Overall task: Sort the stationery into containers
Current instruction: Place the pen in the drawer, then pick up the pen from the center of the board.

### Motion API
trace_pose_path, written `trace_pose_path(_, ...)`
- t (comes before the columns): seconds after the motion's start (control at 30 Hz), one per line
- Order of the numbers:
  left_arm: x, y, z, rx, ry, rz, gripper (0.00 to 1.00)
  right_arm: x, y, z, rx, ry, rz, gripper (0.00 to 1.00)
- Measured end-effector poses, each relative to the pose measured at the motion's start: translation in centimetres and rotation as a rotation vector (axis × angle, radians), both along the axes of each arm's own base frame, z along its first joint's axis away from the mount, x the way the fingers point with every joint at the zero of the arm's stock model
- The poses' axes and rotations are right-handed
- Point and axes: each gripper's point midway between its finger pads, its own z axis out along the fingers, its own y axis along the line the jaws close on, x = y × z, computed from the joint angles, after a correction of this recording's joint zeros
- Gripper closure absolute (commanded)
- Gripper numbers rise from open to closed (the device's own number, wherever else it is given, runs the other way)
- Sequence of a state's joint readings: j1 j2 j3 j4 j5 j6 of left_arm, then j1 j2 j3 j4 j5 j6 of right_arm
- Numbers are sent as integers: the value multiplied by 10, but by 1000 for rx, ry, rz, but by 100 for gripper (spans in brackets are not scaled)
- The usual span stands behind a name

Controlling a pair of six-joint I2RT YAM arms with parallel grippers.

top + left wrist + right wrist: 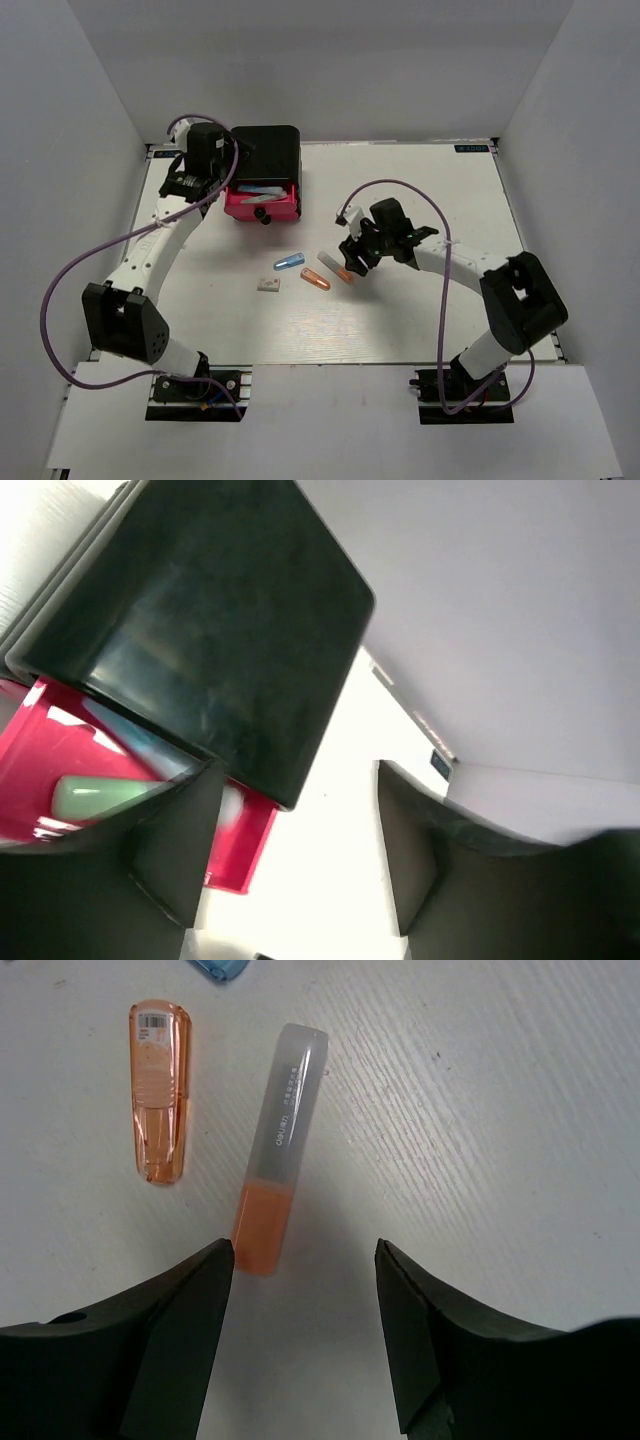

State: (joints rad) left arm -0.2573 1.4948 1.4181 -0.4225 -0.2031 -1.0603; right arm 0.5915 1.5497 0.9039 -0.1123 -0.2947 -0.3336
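Observation:
The black box (266, 152) stands at the back left with one pink-red drawer (262, 203) pulled out. A green-grey pen (98, 796) and a light blue pen (262, 188) lie in the drawer. On the table lie the blue pen (288, 263), orange pen (315, 279), orange-grey pen (337, 267) and white block (267, 286). My left gripper (224, 172) is open and empty at the box's left side (220, 630). My right gripper (353, 256) is open and empty, just short of the orange-grey pen (278, 1155), with the orange pen (160, 1092) to its left.
White walls enclose the table on three sides. The drawer's black knob (265, 216) points toward the loose pens. Purple cables loop off both arms. The blue pen's tip (220, 968) shows at the top edge of the right wrist view.

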Motion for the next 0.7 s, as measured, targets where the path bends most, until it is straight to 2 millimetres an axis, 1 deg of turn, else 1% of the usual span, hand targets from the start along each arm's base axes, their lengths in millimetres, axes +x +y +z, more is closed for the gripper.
trace_pose_path(0.03, -3, 1, 4, 6, -8, -4, 45, 1, 1, -5, -7, 12, 0, 35)
trace_pose_path(0.1, -13, 4, 9, 20, -26, -12, 55, 2, 4, -14, -19, 37, -2, 35)
trace_pose_path(0.13, -21, 6, 9, 30, -34, -18, 55, 2, 5, -19, -25, 49, -3, 33)
trace_pose_path(0.17, -33, 10, 7, 41, -39, -25, 55, 2, 6, -23, -30, 61, -4, 31)
trace_pose_path(0.23, -61, 17, 4, 57, -54, -39, 49, 1, 8, -30, -40, 80, -1, 31)
trace_pose_path(0.27, -77, 20, 1, 62, -68, -47, 43, 1, 10, -33, -43, 88, 0, 31)
trace_pose_path(0.3, -92, 24, -2, 67, -78, -53, 36, 1, 11, -35, -46, 94, 1, 31)
trace_pose_path(0.33, -106, 27, -4, 66, -94, -58, 24, 1, 14, -37, -47, 100, 3, 31)
trace_pose_path(0.4, -130, 32, -12, 61, -111, -62, 18, 2, 20, -40, -51, 107, 9, 31)
trace_pose_path(0.47, -147, 36, -22, 46, -112, -58, 17, 0, 26, -43, -55, 112, 19, 31)
trace_pose_path(0.53, -159, 39, -34, 36, -97, -52, 17, -2, 30, -46, -63, 117, 27, 31)
trace_pose_path(0.6, -169, 41, -49, 25, -74, -46, 17, -3, 32, -51, -79, 114, 31, 35)
trace_pose_path(0.7, -179, 43, -70, 10, -33, -37, 17, -2, 36, -52, -95, 95, 25, 42)
